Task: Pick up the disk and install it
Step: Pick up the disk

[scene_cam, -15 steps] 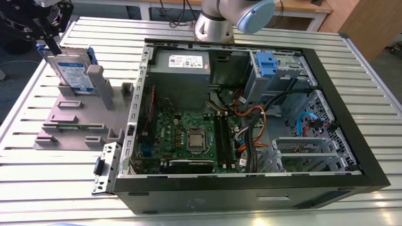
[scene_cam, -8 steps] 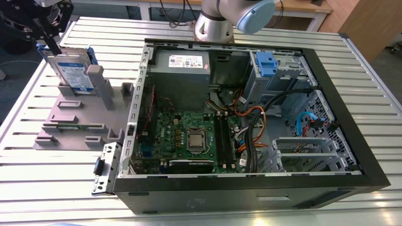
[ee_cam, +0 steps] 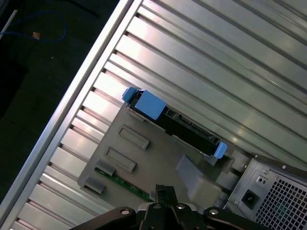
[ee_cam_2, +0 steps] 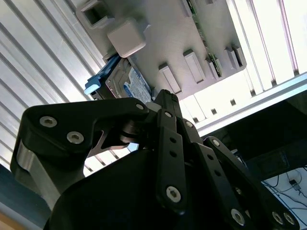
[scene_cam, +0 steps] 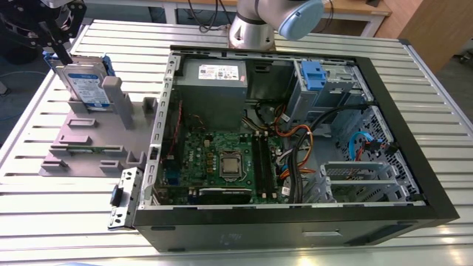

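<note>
At ten o'clock from the case (scene_cam: 296,221), your disk (scene_cam: 83,83) sits in the grey stand (scene_cam: 74,133) — uninstalled; the gripper (scene_cam: 63,52) is just above it — clamped or spread, I cannot tell.

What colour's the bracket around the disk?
Blue. The bracket framing the disk shows best in the first wrist view.

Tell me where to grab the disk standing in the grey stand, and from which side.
Probably by its free top edge, coming down from above and pinching across the two flat faces. The disk stands on edge in the stand, whose posts crowd its lower part, leaving the top clear.
</note>
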